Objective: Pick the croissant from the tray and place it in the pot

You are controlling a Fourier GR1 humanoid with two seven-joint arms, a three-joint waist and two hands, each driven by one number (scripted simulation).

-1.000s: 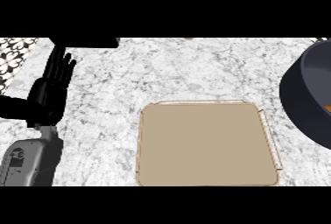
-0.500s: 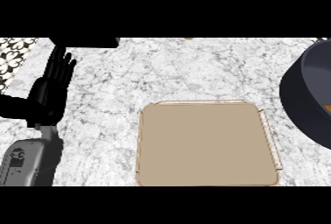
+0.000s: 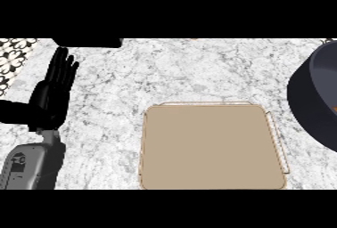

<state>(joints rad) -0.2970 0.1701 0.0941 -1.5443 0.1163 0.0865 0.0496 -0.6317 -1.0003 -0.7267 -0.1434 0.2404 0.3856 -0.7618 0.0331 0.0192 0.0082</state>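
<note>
1. Tan and flat, the tray (image 3: pixel 212 149) lies in the middle of our view on the marbled counter (image 3: pixel 178 71), and we see nothing on it: no croissant shows on its surface.
2. The dark pot (image 3: pixel 314 104) stands at the right edge, just beside the tray, a placing that would keep the carry short. A small orange-brown speck (image 3: pixel 334 108) shows inside it at the very border. We judge this may be the croissant already in the pot, but too little of it shows to be sure.
3. Our left hand (image 3: pixel 51 95) stands at the left of the view, fingers straight and pointing up, holding nothing. It is well apart from the tray, and we read it as resting, kept out of the working side.
4. Our right hand does not appear, so we cannot tell the state of its fingers or whether it holds anything.
5. If the speck is the croissant, we judge the placing done or nearly done.
</note>
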